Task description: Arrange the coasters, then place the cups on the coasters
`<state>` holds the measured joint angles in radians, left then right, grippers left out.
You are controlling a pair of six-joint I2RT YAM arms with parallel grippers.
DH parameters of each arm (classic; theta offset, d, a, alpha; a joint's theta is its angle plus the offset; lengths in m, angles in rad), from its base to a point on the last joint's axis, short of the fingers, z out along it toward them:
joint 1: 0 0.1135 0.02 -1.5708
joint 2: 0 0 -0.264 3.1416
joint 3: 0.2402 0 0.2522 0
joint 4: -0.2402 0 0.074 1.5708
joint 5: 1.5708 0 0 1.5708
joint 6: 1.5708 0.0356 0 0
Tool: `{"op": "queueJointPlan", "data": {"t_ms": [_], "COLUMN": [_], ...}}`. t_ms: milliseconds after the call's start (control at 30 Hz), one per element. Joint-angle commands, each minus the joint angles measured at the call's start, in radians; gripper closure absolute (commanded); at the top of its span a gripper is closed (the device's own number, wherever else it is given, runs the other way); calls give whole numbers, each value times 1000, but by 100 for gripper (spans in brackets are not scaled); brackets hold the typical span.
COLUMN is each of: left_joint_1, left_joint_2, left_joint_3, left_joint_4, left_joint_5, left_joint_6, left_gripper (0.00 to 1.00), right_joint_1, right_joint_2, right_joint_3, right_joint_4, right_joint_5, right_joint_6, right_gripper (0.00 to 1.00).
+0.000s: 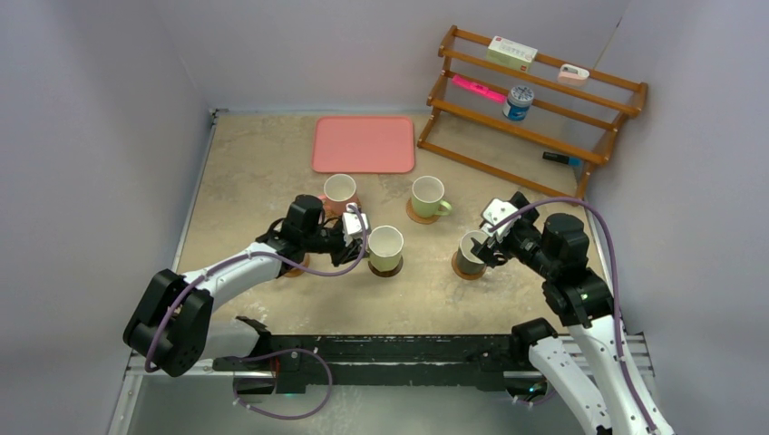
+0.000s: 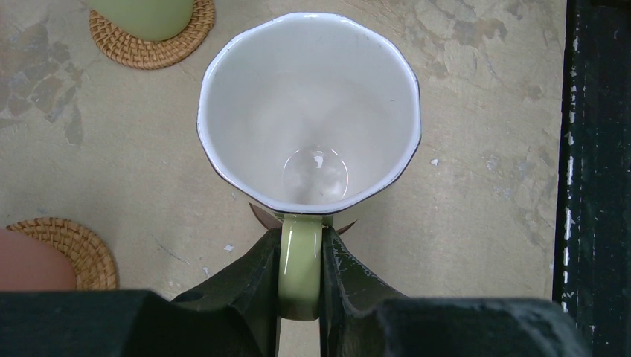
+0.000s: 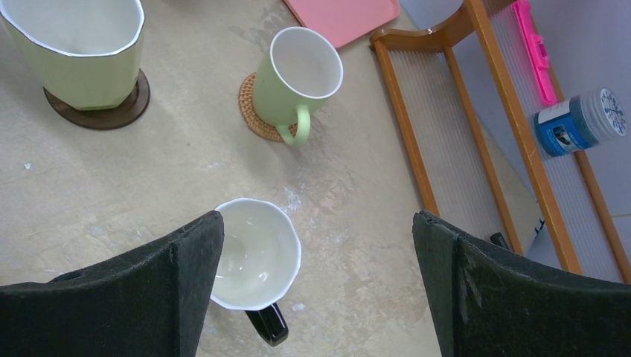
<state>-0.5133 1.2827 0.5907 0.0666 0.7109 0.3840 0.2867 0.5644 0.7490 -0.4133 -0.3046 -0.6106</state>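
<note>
My left gripper is shut on the handle of the pale yellow cup. That cup stands upright on the dark brown coaster. Above and just right of the black cup hangs my right gripper, open and holding nothing. The black cup rests on a tan coaster. A light green cup sits on a woven coaster. A pink cup sits on another coaster.
A pink tray lies at the back. A wooden rack at the back right holds a blue-and-white can and small items. A tan disc shows partly under my left arm. Grey walls close in both sides.
</note>
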Motion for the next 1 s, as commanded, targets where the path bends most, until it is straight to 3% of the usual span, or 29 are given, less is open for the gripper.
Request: {"op": "queueJointPlan", "data": {"t_ms": [0,467,967], "left_joint_1": [-10,-15,-16], "left_joint_2": [-8,7,-4], "left_joint_3": [3,18,23], "left_joint_4": [101,48,13], "left_joint_5": [61,61,58], "left_joint_6": [4,41,68], "left_gripper": [100,97,80], "right_joint_1": [-3,-4,-4], "right_joint_2": [2,-1,-2], "right_joint_3": [-2,0,1], "right_joint_4": [16,13,7], "right_joint_5": [5,5,4], "right_joint_6": [-6,-6,-7], "right_gripper": [2,2,2]}}
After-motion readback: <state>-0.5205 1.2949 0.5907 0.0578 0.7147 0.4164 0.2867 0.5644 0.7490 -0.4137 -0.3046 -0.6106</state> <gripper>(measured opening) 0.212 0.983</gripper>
